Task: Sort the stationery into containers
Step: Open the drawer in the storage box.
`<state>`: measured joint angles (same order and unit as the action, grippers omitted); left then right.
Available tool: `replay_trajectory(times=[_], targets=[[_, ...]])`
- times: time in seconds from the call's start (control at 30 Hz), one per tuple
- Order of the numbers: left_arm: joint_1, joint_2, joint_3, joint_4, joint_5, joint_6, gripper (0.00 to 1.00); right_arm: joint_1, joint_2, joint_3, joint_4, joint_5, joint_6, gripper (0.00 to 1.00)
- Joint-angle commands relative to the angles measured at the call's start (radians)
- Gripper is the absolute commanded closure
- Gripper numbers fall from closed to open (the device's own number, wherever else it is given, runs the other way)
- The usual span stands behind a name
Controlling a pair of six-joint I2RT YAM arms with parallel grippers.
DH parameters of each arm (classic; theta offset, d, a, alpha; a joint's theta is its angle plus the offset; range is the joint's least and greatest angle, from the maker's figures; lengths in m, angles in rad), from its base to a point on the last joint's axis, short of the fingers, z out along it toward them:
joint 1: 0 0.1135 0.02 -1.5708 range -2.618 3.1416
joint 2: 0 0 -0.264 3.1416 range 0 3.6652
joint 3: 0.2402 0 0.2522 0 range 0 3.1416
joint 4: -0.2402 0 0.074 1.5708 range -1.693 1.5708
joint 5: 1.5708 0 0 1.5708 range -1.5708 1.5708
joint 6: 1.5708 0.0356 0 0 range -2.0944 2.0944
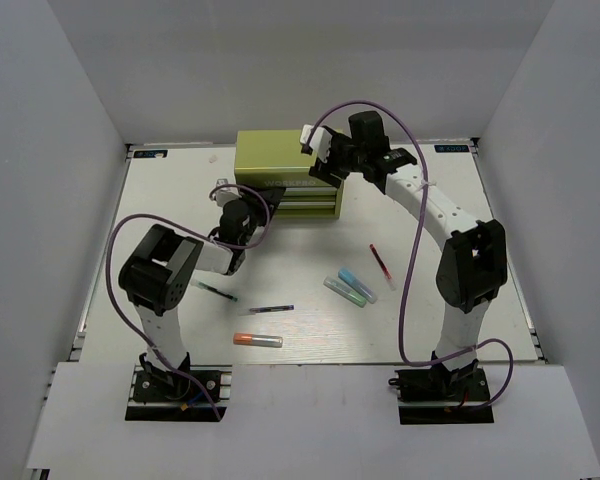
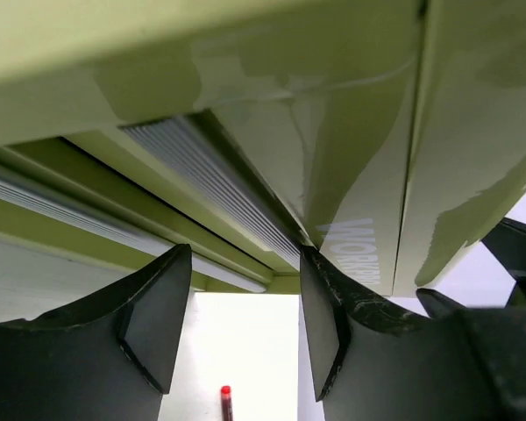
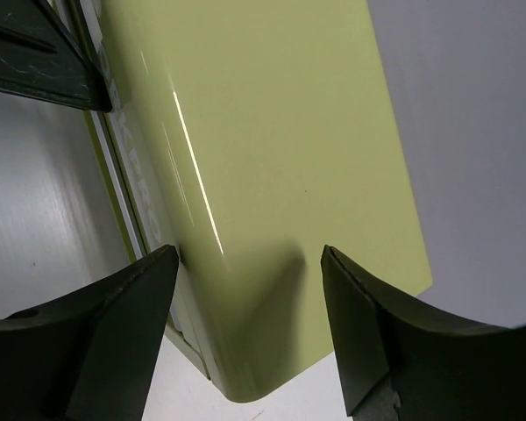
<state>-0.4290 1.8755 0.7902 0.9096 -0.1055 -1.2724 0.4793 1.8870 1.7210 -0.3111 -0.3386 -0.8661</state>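
Note:
The yellow-green chest (image 1: 280, 158) stands at the back centre, its drawers facing forward. My left gripper (image 1: 242, 208) is open and empty, close against the drawer fronts (image 2: 210, 175) near the embossed lettering (image 2: 359, 254). My right gripper (image 1: 325, 160) is open and empty, with the chest's top right corner (image 3: 263, 219) between its fingers. On the table lie a red pen (image 1: 381, 262), also seen in the left wrist view (image 2: 225, 399), a blue-capped marker (image 1: 358, 284), a green-capped marker (image 1: 344, 291), a dark pen (image 1: 271, 309), an orange-capped marker (image 1: 258, 340) and a black green-tipped pen (image 1: 215, 291). The black pouch is out of view.
White walls close in the table (image 1: 450, 330) on three sides. Purple cables (image 1: 412, 270) hang from both arms. The left gripper's finger shows at the top left of the right wrist view (image 3: 44, 53).

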Motion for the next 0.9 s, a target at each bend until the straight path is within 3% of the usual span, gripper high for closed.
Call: replay_trajectory(times=[0.0, 0.53, 0.8, 0.87], targets=[[-0.004, 0.011, 0.037, 0.074, -0.051, -0.034, 0.38, 0.002, 0.001, 0.049, -0.031, -0.007, -0.020, 0.28], [-0.073, 0.149, -0.014, 0.406, -0.273, -0.243, 0.55, 0.005, 0.017, 0.045, -0.092, -0.020, -0.043, 0.34], [-0.111, 0.205, 0.027, 0.469, -0.358, -0.274, 0.58, 0.007, 0.021, 0.055, -0.108, -0.013, -0.045, 0.34], [-0.111, 0.214, 0.027, 0.469, -0.367, -0.284, 0.63, 0.007, 0.026, 0.063, -0.120, -0.011, -0.045, 0.34]])
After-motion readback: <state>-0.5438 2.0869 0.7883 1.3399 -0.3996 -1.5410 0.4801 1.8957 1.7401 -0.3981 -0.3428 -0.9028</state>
